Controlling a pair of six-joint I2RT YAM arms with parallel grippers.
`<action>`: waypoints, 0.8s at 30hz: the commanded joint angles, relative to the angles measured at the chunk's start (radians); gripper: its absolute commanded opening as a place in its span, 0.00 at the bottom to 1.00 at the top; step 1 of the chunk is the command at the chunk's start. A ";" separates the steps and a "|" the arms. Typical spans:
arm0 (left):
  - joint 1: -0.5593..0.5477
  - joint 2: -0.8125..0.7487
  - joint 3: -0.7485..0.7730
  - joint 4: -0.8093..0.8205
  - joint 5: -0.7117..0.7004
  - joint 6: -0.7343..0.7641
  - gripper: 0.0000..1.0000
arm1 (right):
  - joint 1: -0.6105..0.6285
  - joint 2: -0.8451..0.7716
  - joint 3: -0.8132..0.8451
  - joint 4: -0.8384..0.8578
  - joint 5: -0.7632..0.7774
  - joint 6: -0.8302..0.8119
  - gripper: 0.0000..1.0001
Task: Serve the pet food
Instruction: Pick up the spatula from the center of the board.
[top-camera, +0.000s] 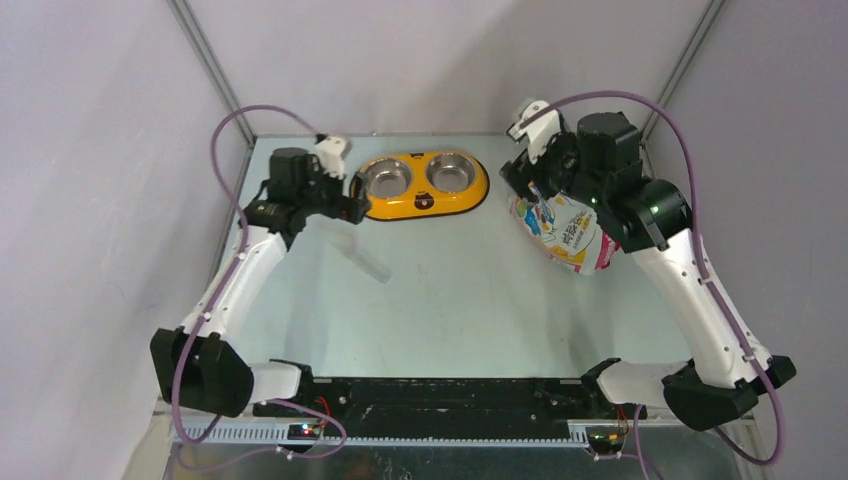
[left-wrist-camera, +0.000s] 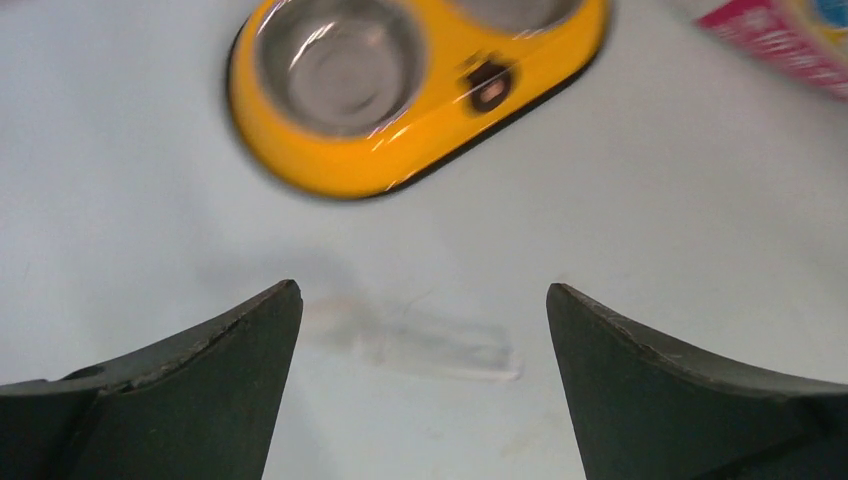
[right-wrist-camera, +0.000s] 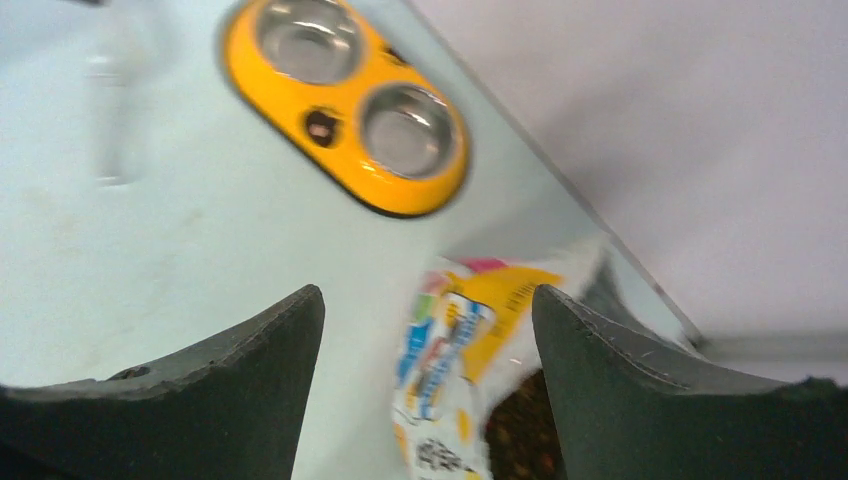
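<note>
The yellow-white foil bag (top-camera: 562, 230) lies on the table at the right, its pink base toward the near right. In the right wrist view the bag (right-wrist-camera: 465, 340) shows between my open jaws, with brown kibble (right-wrist-camera: 520, 420) in its open mouth. My right gripper (top-camera: 517, 180) (right-wrist-camera: 428, 290) hovers open and empty over the bag's far end. My left gripper (top-camera: 357, 208) (left-wrist-camera: 422, 287) is open and empty above the clear plastic scoop (top-camera: 357, 252) (left-wrist-camera: 420, 342), which lies flat on the table.
The yellow double bowl (top-camera: 422, 203) with two empty steel cups stands at the back centre, between the two grippers; it also shows in the left wrist view (left-wrist-camera: 330, 165) and the right wrist view (right-wrist-camera: 290, 105). Walls close in the table at the back and on both sides.
</note>
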 joint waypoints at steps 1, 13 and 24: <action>0.167 -0.065 -0.125 0.008 0.020 0.000 1.00 | 0.093 0.027 -0.047 -0.048 -0.251 -0.004 0.79; 0.415 -0.261 -0.272 -0.100 0.314 0.174 1.00 | 0.328 0.495 0.027 0.117 -0.095 0.116 0.77; 0.581 -0.348 -0.351 -0.054 0.393 0.151 1.00 | 0.334 0.926 0.447 -0.004 -0.268 0.402 0.75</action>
